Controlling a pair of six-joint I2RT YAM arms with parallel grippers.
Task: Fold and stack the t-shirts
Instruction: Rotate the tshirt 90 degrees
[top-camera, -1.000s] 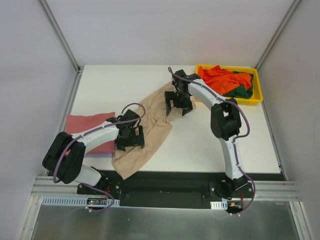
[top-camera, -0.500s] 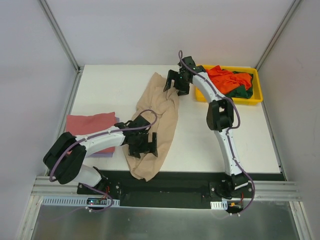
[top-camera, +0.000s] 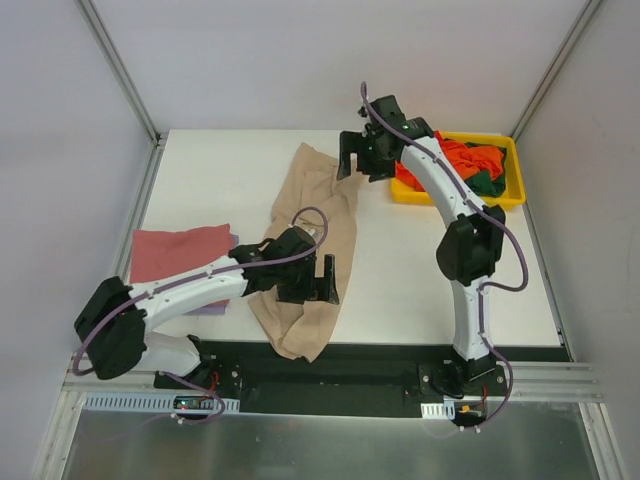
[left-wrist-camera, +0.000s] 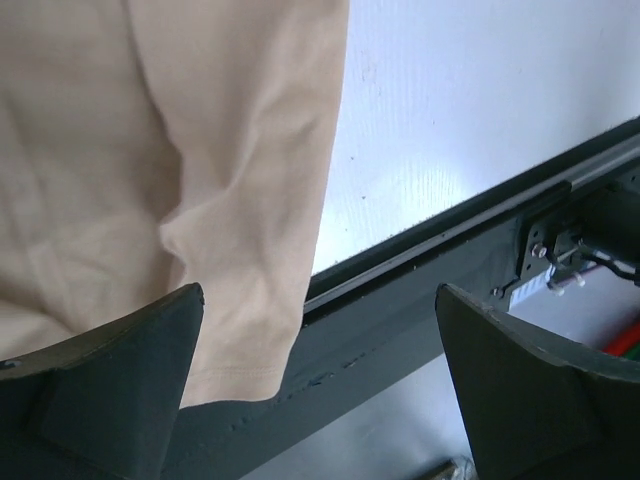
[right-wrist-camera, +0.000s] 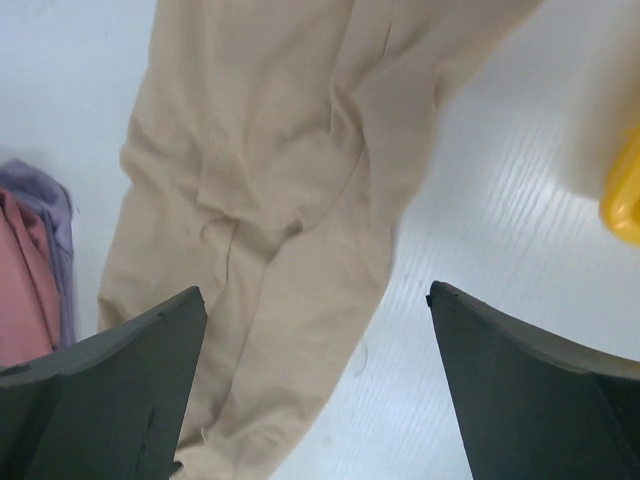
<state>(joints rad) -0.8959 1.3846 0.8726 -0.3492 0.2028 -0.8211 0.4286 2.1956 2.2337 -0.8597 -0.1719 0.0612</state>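
White table (top-camera: 210, 175), tan t-shirt (top-camera: 318, 205), left end effector (top-camera: 327, 280) spread, right end effector (top-camera: 365, 168) spread

Long t-shirt (top-camera: 315, 230) runs down the counter's (top-camera: 220, 180) middle and over its near edge. Folded shirts (top-camera: 175, 250) lie left, and a tray (top-camera: 503, 203) of loose shirts (top-camera: 470, 160) sits back-right.

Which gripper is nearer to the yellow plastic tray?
Right. The right gripper hovers just left of the yellow plastic tray; the left gripper is over the tan-beige cloth t-shirt, well away from it.
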